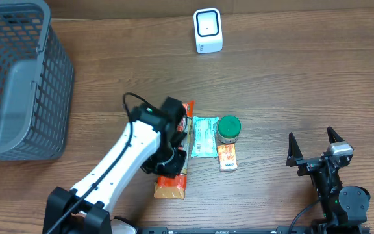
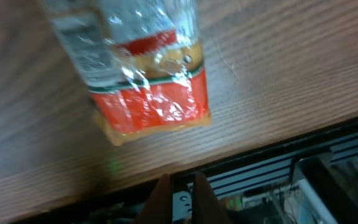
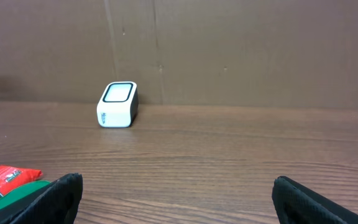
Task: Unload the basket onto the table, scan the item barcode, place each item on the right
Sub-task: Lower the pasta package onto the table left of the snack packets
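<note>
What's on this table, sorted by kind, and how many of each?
Packets: 3 (long red-orange packet, pale teal packet, small orange packet)
Green-lidded jar: 1
White scanner: 1
Grey basket: 1
Total: 6

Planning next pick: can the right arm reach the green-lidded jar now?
Probably yes. The right gripper is open, bare table lies between it and the green-lidded jar, and the left arm is on the jar's far side, over the orange packet.

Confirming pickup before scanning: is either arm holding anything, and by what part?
Cannot tell. The left jaws are shut over the snack packet, but no grip shows; the right jaws are open, empty.
</note>
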You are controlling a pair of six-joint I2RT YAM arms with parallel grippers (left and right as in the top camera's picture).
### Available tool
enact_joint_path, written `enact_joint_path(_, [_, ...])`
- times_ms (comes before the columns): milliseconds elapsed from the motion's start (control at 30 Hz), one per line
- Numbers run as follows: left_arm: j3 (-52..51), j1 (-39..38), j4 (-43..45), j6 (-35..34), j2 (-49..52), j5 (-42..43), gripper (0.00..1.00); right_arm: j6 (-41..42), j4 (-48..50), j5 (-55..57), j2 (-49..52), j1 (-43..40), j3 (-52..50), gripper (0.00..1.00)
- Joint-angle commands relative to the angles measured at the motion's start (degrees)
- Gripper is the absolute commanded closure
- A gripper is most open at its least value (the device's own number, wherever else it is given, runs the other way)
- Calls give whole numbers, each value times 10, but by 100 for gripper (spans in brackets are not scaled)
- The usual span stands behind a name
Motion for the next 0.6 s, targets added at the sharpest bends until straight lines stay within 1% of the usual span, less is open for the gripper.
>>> enact_joint_path(0, [-15, -16, 2, -72, -6, 11, 96, -1, 2, -3, -5, -2, -6, 0])
enact_joint_path(133, [-48, -44, 24, -136, -9, -8, 96, -1, 2, -3, -5, -2, -6, 0])
enact_joint_path(333, [-126, -105, 92, -229, -28, -17, 96, -1, 2, -3, -5, -2, -6, 0])
enact_joint_path(433, [-142, -119, 103, -256, -37, -24, 96, -1, 2, -3, -5, -2, -6, 0])
enact_joint_path(567, [-143, -118, 102, -266, -38, -37, 96, -1, 2, -3, -5, -2, -6, 0])
